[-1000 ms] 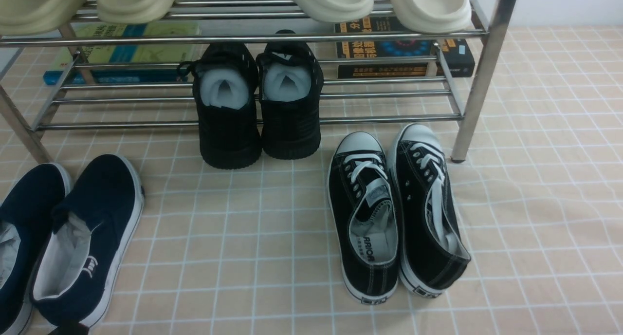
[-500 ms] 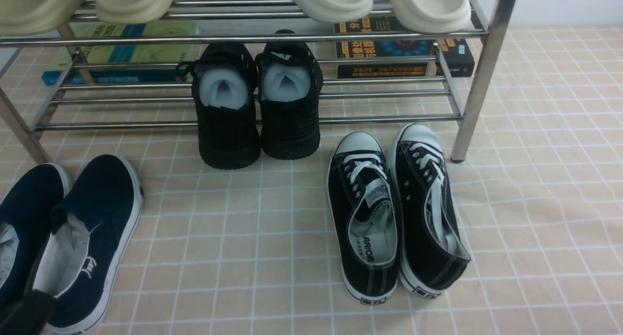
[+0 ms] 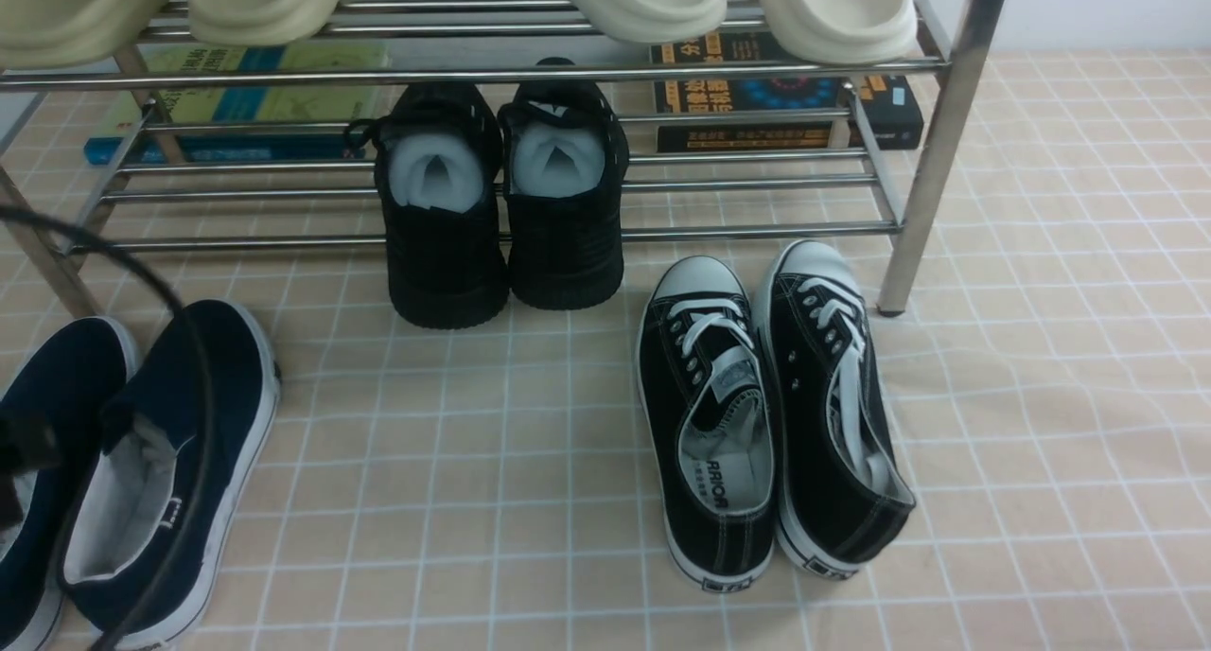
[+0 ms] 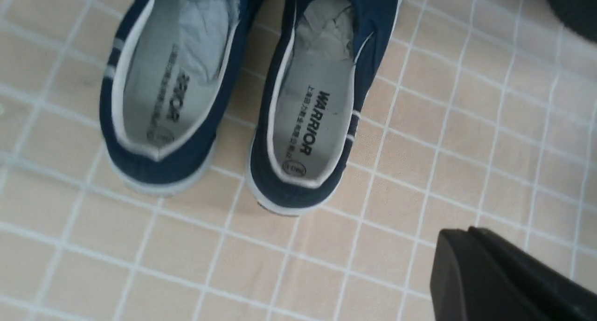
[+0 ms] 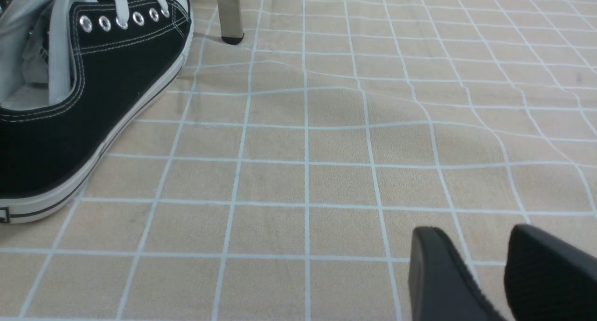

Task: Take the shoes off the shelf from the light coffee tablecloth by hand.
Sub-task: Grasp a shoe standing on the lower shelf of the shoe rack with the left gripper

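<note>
On the shelf (image 3: 757, 232) sit black knit shoes (image 3: 568, 244) with white paper stuffing; left pincer (image 4: 450, 251) together, right pincer (image 5: 473, 239) apart.

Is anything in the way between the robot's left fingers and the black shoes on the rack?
Nothing visible. In the left wrist view only bare tablecloth lies between the left fingers and the black shoes. The navy slip-ons sit close beside that path, and a bar of the shelf crosses above the shoes.

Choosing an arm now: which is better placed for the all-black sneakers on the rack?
Probably left: the left gripper, though shut, views the shoes across bare tablecloth; canvas sneakers block the right gripper.
</note>
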Tool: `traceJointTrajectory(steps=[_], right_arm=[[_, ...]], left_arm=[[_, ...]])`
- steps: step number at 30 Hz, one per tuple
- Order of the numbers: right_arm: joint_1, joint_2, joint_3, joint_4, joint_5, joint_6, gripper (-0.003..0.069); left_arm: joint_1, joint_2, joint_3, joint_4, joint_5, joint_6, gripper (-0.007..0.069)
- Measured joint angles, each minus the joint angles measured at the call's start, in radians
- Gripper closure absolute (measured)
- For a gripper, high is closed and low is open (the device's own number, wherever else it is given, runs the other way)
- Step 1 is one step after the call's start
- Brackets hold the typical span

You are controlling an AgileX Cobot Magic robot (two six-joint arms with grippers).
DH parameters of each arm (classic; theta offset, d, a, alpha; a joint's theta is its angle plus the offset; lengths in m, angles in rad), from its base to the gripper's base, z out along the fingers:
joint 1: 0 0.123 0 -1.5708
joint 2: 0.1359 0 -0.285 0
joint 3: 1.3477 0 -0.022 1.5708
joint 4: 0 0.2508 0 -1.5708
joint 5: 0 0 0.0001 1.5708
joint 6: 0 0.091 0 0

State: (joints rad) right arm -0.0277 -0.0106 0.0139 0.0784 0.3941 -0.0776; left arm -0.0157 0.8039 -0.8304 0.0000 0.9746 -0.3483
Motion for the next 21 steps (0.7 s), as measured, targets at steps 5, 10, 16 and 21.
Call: traceJointTrajectory(steps=[5,10,16,21], right_arm=[[0.000,0.000,0.000,0.000,0.000,0.000,0.0418],[0.000,0.000,0.000,0.000,0.000,0.000,0.0418],[0.000,0.000,0.000,0.000,0.000,0.000,0.0418],[0.000,0.000,0.000,0.000,0.000,0.000,0.0418]], left_arm=[[0.000,0.251,-0.199,-0.148,0.048,0.139,0.0603],[0.000,0.442,-0.313,-0.259,0.097,0.176,0.0563],[-0.006,0.667,-0.487,-0.312,0.104,0.181,0.0443],[-0.074,0.769,-0.613,-0.300,0.098,0.176,0.0332]])
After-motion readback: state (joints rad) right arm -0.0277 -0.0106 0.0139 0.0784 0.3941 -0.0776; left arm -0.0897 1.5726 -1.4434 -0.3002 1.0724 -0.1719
